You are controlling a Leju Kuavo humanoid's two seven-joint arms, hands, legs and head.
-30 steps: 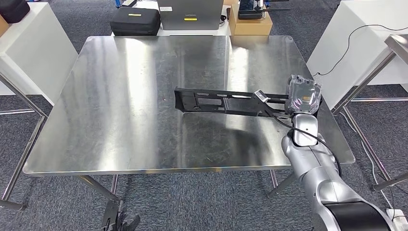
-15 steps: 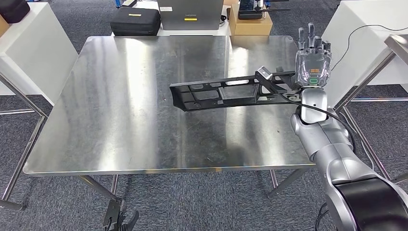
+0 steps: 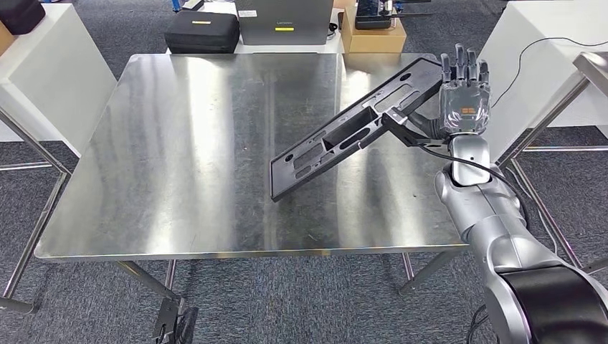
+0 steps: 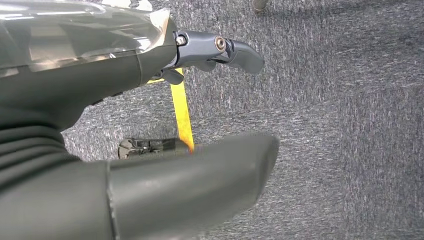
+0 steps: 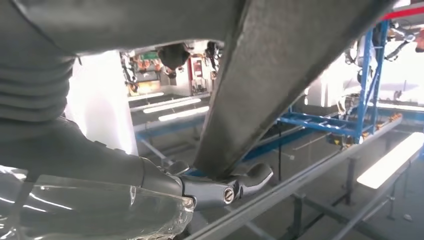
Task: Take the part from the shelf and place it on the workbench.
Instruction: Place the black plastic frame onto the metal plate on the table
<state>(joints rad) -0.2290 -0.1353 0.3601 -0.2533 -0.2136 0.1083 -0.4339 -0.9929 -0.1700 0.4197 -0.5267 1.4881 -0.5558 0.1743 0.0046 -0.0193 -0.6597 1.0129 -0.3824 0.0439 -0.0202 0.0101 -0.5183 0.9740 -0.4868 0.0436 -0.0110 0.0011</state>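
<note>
Part [image 3: 344, 132] tilted over workbench [image 3: 179, 143], right hand [image 3: 464, 93] holding.

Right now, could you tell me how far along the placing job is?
Fetching looks done: the right hand grips the long black slotted part over the steel workbench. The part is tilted, its low end at the surface. Left: laying it flat and releasing.

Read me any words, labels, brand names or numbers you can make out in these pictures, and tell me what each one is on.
No text can be read.
Yellow label on the black carrying case behind the steel workbench: too small to read.
Yellow label on the grey box beside it: too small.
Orange marks on the back of the right hand, which holds the long black plastic part: blurred.
</note>
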